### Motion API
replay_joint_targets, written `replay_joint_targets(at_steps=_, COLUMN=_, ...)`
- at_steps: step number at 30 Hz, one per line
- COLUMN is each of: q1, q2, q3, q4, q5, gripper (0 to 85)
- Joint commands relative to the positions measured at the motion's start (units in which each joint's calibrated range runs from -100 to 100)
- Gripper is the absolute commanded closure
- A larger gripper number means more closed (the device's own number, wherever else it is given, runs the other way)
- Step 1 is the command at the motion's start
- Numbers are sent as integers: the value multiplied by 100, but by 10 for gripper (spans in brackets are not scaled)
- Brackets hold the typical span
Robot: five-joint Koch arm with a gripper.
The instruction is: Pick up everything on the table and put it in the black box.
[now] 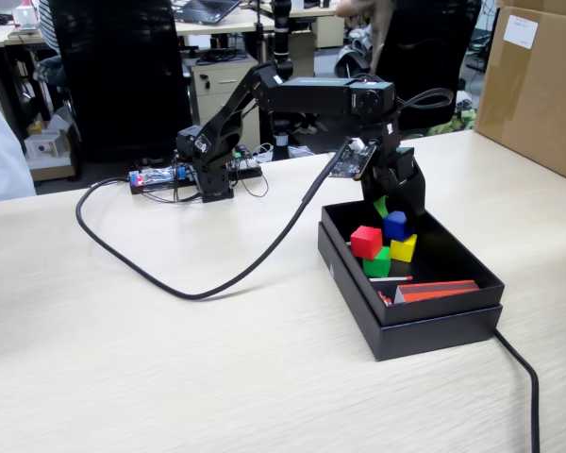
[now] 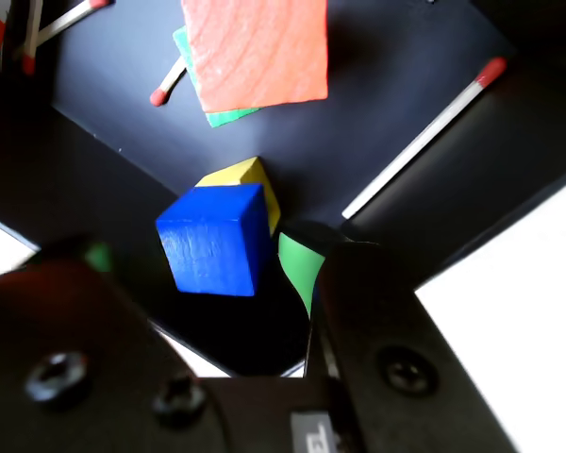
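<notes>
The black box (image 1: 424,332) stands on the table at the right. In it lie a red cube (image 1: 365,242), a green cube (image 1: 377,262), a yellow cube (image 1: 403,248), an orange-red flat block (image 1: 439,290) and matches (image 1: 389,279). My gripper (image 1: 391,203) hangs over the box's far end. In the wrist view my gripper (image 2: 212,260) is open, jaws wide apart. A tilted blue cube (image 2: 217,241) lies between and below them, resting against the yellow cube (image 2: 250,176), touching neither jaw. A green patch (image 2: 300,269) shows beside the right jaw; I cannot tell what it is.
A thick black cable (image 1: 226,278) loops across the table left of the box; another runs off the front right (image 1: 524,377). A cardboard box (image 1: 538,85) stands at the far right. The arm's base and a controller board (image 1: 160,176) sit at the back edge.
</notes>
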Motion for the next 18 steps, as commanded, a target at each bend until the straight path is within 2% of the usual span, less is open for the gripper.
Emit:
replay_joint_targets(at_steps=1, q1=-49, q2=-1240, q3=-26, q4=-161, q5=-10, gripper=440)
replay_joint_targets(at_steps=4, q1=-156, q2=-2617, q3=-497, q4=-161, q5=-20, gripper=439)
replay_joint_targets(at_steps=7, q1=-415, q2=-4603, q3=-1159, q4=-161, q5=-98, gripper=403)
replay_joint_targets(at_steps=13, q1=-1148, q2=-7551, q3=-3153, q4=-92, q5=-542, gripper=387)
replay_joint_targets(at_steps=18, q1=-1851, q2=-9319, q3=-5293, q4=3, q5=-772, gripper=354)
